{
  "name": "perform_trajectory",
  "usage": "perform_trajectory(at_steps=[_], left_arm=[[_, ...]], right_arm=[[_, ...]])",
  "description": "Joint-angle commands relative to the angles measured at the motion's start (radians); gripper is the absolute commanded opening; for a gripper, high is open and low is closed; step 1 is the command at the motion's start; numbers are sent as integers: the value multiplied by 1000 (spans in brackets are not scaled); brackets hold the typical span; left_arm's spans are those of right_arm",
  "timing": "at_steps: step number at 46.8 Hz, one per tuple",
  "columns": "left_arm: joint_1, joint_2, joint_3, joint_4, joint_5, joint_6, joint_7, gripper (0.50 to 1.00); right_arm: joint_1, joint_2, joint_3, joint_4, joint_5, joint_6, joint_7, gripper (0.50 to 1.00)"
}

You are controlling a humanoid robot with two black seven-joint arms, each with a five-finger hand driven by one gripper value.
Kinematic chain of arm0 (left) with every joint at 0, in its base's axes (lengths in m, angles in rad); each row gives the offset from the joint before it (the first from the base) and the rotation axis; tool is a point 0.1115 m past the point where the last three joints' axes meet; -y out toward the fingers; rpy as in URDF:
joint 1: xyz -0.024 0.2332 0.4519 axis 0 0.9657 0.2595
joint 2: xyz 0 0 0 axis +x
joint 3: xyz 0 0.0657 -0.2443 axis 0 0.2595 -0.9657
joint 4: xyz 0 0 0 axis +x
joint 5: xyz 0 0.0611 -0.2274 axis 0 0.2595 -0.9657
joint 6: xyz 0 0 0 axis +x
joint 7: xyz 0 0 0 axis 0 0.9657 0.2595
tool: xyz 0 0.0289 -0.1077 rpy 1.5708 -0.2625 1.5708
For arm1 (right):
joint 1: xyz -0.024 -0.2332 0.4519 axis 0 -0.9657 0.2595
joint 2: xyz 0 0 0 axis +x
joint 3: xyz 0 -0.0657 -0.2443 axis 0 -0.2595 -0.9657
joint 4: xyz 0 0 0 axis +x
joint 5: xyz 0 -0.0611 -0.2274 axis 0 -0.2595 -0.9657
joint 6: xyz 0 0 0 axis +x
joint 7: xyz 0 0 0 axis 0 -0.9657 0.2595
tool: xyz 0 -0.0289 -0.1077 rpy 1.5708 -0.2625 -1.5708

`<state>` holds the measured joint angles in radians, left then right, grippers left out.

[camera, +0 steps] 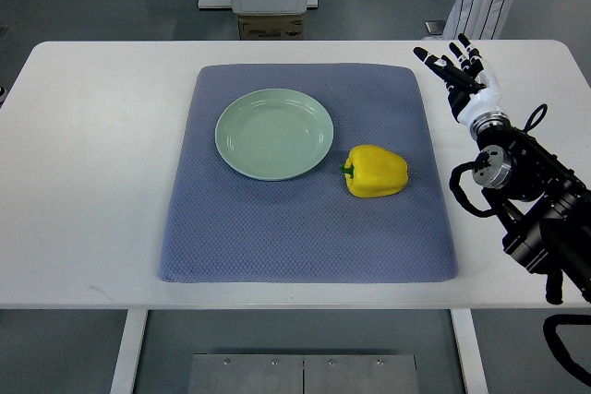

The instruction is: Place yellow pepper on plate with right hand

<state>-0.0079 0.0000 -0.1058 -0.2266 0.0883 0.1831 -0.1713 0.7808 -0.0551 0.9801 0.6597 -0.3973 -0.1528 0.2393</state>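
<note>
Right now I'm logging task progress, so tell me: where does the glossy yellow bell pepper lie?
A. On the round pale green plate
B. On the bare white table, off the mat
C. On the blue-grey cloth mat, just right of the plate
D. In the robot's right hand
C: the yellow bell pepper lies on the blue-grey cloth mat beside the pale green plate, while the right hand hovers open and apart.

Mat (305, 228) centred on table (83, 182). Plate (274, 133) on mat, upper-mid. Pepper (376, 172) on mat, just R of plate, slightly nearer, not touching. Right hand (459, 76) over table R of mat, far end.
</note>
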Motion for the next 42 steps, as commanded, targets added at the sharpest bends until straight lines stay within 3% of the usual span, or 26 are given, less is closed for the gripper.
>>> perform_trajectory(at_steps=[1, 42], left_arm=[[0, 0, 0, 0, 1, -1, 1, 1000], [0, 0, 0, 0, -1, -1, 0, 1000]], right_arm=[[0, 0, 0, 0, 0, 1, 0, 1000], [0, 1, -1, 1, 0, 1, 0, 1000]])
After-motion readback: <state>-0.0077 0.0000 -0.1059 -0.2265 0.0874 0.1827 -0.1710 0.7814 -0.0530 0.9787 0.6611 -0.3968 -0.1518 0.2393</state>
